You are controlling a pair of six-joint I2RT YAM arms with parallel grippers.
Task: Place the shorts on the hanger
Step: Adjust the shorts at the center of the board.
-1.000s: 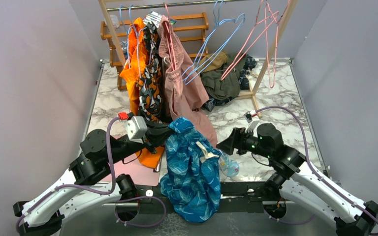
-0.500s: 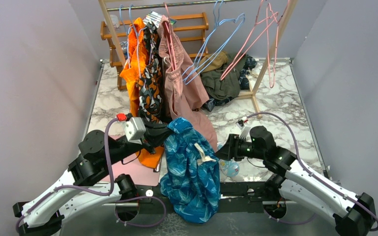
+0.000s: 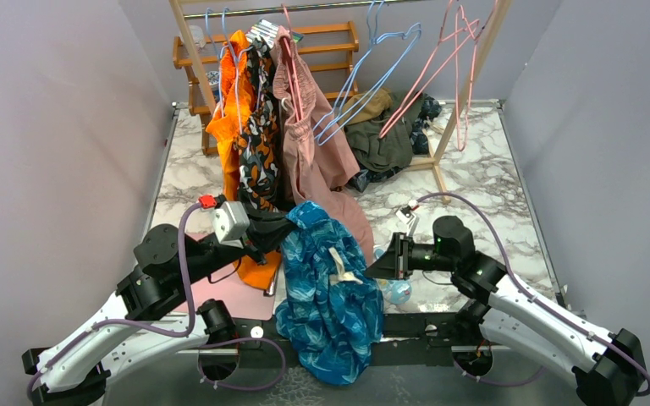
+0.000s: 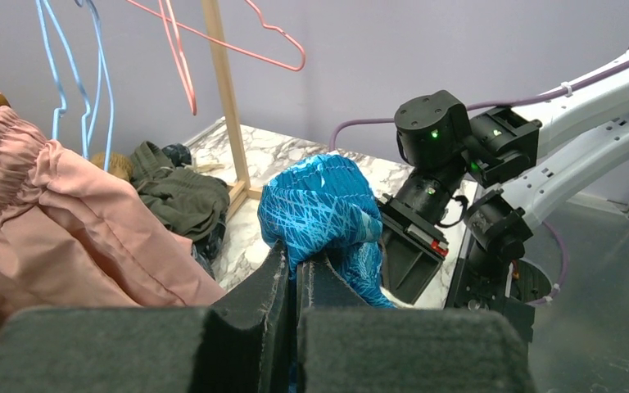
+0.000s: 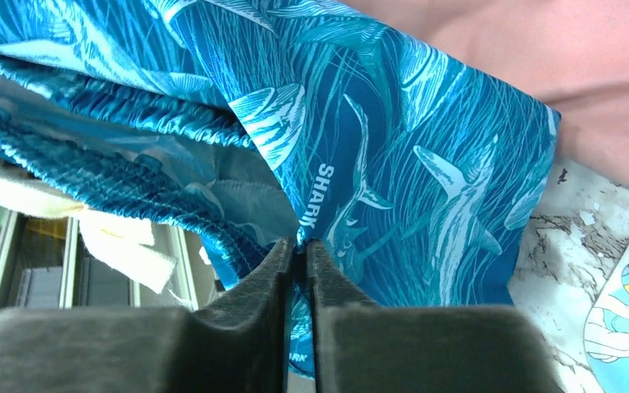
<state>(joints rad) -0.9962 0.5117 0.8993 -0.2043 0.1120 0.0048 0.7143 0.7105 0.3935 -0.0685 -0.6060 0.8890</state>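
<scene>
The marble counter (image 3: 491, 182) is lying beneath the shorts (image 3: 326, 296). The shorts are hanging bunched in the air, with their white drawstring (image 5: 123, 246) dangling at the waistband. At the top of the shorts, the left claw (image 4: 296, 274) is pinching a fold of fabric tight. At the shorts' right side, the right claw (image 5: 297, 246) is clamping shut on the cloth just below the waistband.

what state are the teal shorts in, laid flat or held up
Held up, bunched: the left gripper and right gripper both pinch the shorts.
</scene>
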